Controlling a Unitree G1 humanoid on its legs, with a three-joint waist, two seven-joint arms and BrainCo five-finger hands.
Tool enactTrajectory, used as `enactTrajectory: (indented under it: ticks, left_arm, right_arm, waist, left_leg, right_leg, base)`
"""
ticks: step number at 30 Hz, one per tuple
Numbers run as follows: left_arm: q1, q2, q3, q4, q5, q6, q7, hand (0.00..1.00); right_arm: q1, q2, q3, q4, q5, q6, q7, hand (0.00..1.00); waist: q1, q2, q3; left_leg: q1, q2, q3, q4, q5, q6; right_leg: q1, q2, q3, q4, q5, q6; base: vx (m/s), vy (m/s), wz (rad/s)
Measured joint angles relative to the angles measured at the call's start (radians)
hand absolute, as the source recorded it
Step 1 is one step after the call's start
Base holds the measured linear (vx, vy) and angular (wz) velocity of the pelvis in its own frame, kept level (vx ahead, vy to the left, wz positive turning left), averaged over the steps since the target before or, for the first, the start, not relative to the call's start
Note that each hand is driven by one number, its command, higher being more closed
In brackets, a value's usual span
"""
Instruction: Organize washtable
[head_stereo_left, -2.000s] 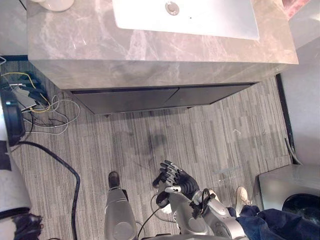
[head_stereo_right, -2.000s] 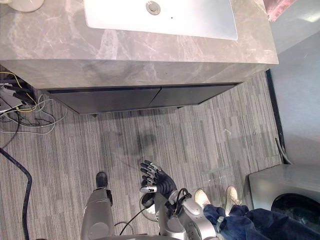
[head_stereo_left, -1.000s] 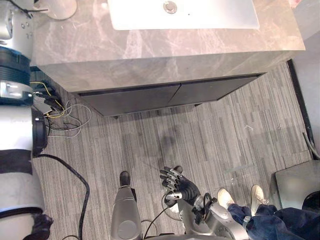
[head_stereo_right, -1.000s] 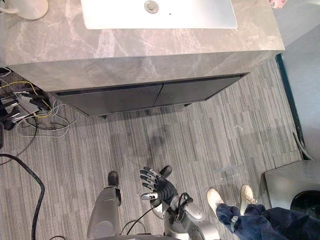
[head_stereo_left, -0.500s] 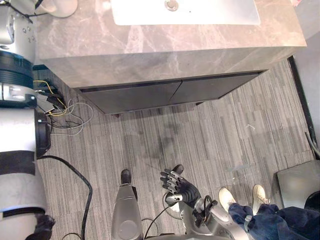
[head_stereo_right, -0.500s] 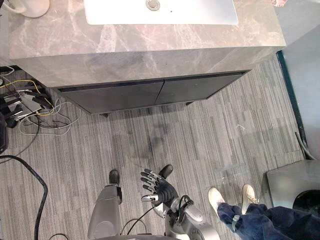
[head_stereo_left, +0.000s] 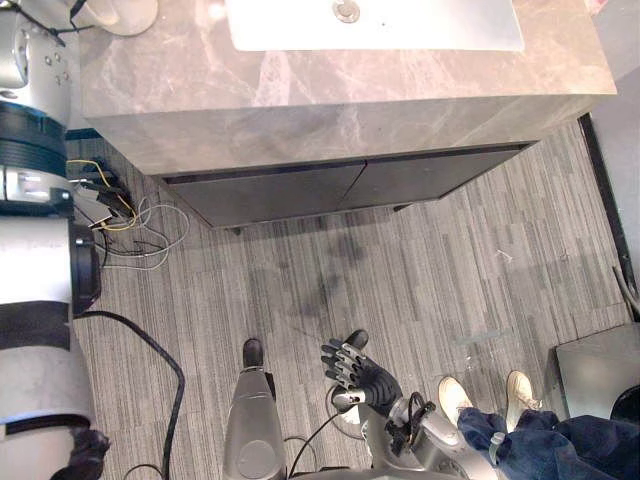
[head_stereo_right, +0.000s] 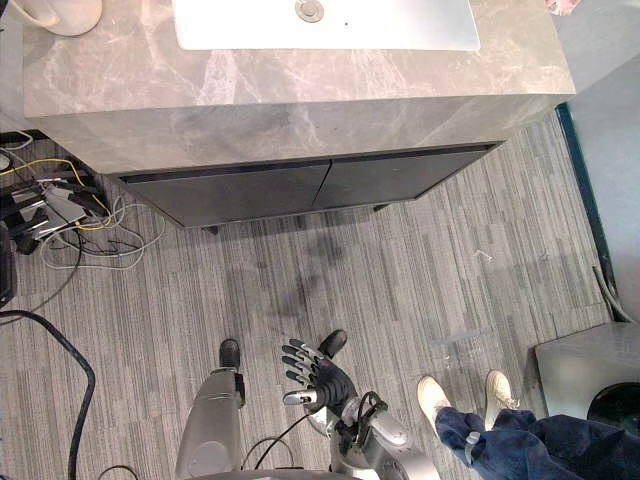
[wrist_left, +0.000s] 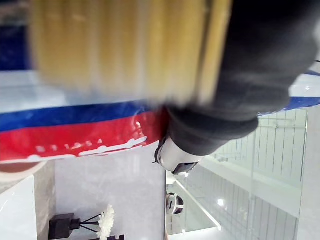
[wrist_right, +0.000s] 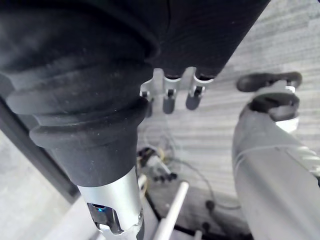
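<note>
The camera and the left arm have shifted: the worktop (head_stereo_left: 350, 95) carries a sink (head_stereo_left: 400, 28) and, at its far-left corner, a white cup (head_stereo_right: 55, 12), likely smooth and breakable, best gripped round its body; right hand (head_stereo_left: 362, 372) low, fingers (head_stereo_left: 338, 358) spread, empty; left hand seemingly holding something.

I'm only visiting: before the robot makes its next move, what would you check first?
1. Right hand free: ok, fingers spread, holding nothing.
2. Left hand free: probably not ok, it seems to be holding something.
3. Washtable within reach: probably not ok, the right hand hangs low over the floor, short of it.
4. Sink empty: ok, in the part that shows.
5. Something to tidy: ok, a white object sits at the washtable's left corner.
6. Space clear: not ok, a person's shoes stand beside the right arm.
</note>
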Motion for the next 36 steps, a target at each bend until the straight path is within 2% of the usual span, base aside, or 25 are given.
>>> enactTrajectory:
  ticks: [8, 9, 18, 25, 29, 36]
  left_arm:
    - [-0.009, 0.004, -0.042, 0.003, 0.000, 0.009, -0.008, 1.00]
    - [-0.010, 0.004, -0.042, 0.003, 0.000, 0.010, -0.015, 0.00]
    - [-0.044, 0.016, -0.078, 0.012, 0.000, 0.018, -0.042, 0.00]
    - [-0.057, 0.047, -0.078, 0.012, 0.000, 0.017, -0.044, 0.00]
    - [-0.057, 0.049, -0.081, 0.012, -0.001, 0.016, -0.046, 0.00]
    - [-0.057, 0.055, -0.090, 0.012, -0.001, 0.016, -0.046, 0.00]
  right_arm:
    - [0.003, 0.000, 0.000, 0.000, 0.001, 0.000, 0.001, 0.00]
    - [0.003, 0.001, 0.000, 0.000, 0.001, 0.000, 0.001, 0.00]
    - [0.015, 0.002, 0.000, 0.000, 0.009, 0.000, 0.001, 0.00]
    - [0.017, 0.002, -0.002, 0.001, 0.019, 0.002, 0.001, 0.00]
    - [0.017, 0.003, -0.007, 0.002, 0.028, 0.018, 0.002, 0.00]
    - [0.015, 0.025, -0.005, 0.003, 0.040, 0.020, 0.002, 0.00]
  waist:
    - [-0.006, 0.005, -0.016]
    - [-0.008, 0.006, -0.016]
    - [-0.013, 0.006, -0.016]
    - [-0.015, 0.005, -0.021]
    - [-0.019, 0.005, -0.051]
    - [-0.016, 0.005, -0.083]
  left_leg:
    - [-0.015, -0.001, 0.001, 0.000, 0.005, 0.004]
    - [-0.014, -0.001, 0.002, 0.000, 0.005, 0.004]
    - [-0.014, 0.000, 0.021, 0.002, 0.009, 0.008]
    - [-0.014, 0.002, 0.019, -0.007, 0.021, -0.001]
    - [-0.014, 0.001, 0.018, -0.011, 0.021, -0.002]
    - [0.014, -0.017, 0.010, -0.042, 0.035, 0.005]
  right_leg:
    - [-0.015, -0.001, 0.002, 0.000, 0.009, -0.007]
    - [-0.015, -0.001, 0.004, 0.000, 0.011, -0.008]
    - [-0.028, -0.004, 0.032, -0.001, 0.027, -0.014]
    - [-0.030, -0.007, 0.021, -0.002, 0.003, -0.017]
    - [-0.031, -0.007, 0.020, -0.001, 0.007, -0.015]
    - [-0.010, -0.020, 0.009, -0.001, 0.008, -0.013]
  base:
    - [-0.02, 0.077, 0.00]
    - [-0.01, 0.058, -0.03]
    - [-0.04, 0.096, -0.07]
    - [-0.05, 0.125, 0.01]
    - [0.00, 0.133, 0.01]
    - [-0.01, 0.149, 0.07]
